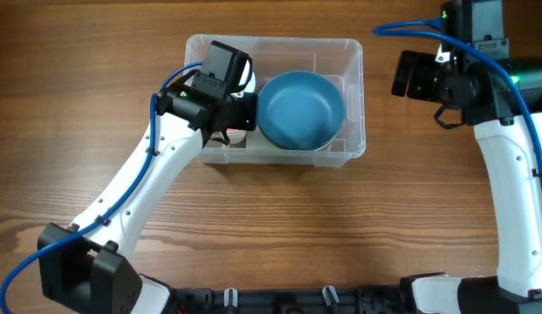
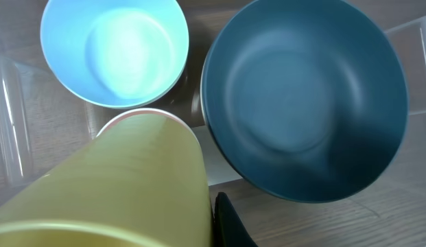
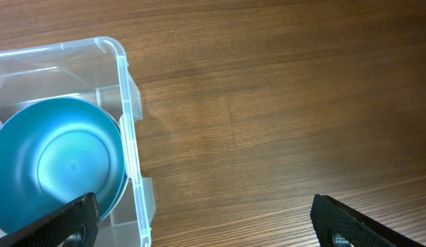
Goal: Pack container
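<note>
The clear plastic container [image 1: 279, 40] stands at the table's far middle. A dark blue bowl [image 1: 301, 109] lies in its right half, also in the left wrist view [image 2: 302, 96] and right wrist view [image 3: 58, 165]. A light blue cup [image 2: 113, 48] stands upright in its left half. My left gripper [image 1: 240, 112] is over the container's left part, shut on a yellow cup [image 2: 116, 185] held roughly upright; one black finger [image 2: 230, 226] presses its wall. My right gripper [image 3: 206, 226] is open and empty over bare table, right of the container [image 3: 127, 123].
The wooden table [image 1: 340, 227] surrounds the container. The right arm [image 1: 463, 78] hangs at the far right, apart from the container's right wall. The container's see-through wall [image 2: 10, 137] shows at the left of the left wrist view.
</note>
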`<action>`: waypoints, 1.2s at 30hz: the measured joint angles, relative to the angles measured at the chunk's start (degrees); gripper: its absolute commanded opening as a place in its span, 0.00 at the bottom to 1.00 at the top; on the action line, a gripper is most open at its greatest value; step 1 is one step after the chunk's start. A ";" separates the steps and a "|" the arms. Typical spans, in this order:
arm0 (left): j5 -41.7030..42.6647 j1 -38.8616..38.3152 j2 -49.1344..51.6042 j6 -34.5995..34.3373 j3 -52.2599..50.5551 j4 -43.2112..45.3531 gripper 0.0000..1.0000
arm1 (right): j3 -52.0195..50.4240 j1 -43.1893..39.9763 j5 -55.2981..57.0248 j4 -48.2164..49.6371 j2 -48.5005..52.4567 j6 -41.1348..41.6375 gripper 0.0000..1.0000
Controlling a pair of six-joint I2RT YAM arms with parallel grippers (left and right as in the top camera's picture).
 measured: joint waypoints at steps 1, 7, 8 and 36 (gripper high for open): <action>-0.02 0.00 0.00 0.00 0.00 -0.02 0.07 | 0.02 0.00 0.00 0.00 0.00 0.00 1.00; -0.20 0.00 0.00 -0.22 0.00 -0.33 0.11 | 0.00 0.00 0.00 0.00 0.00 0.00 1.00; -0.20 0.00 0.00 -0.22 0.02 -0.55 0.11 | 0.02 0.00 -0.02 0.00 0.00 0.00 0.99; -16.06 27.26 -4.81 -3.21 0.00 -0.79 1.00 | 0.00 0.00 0.00 0.00 0.00 0.00 1.00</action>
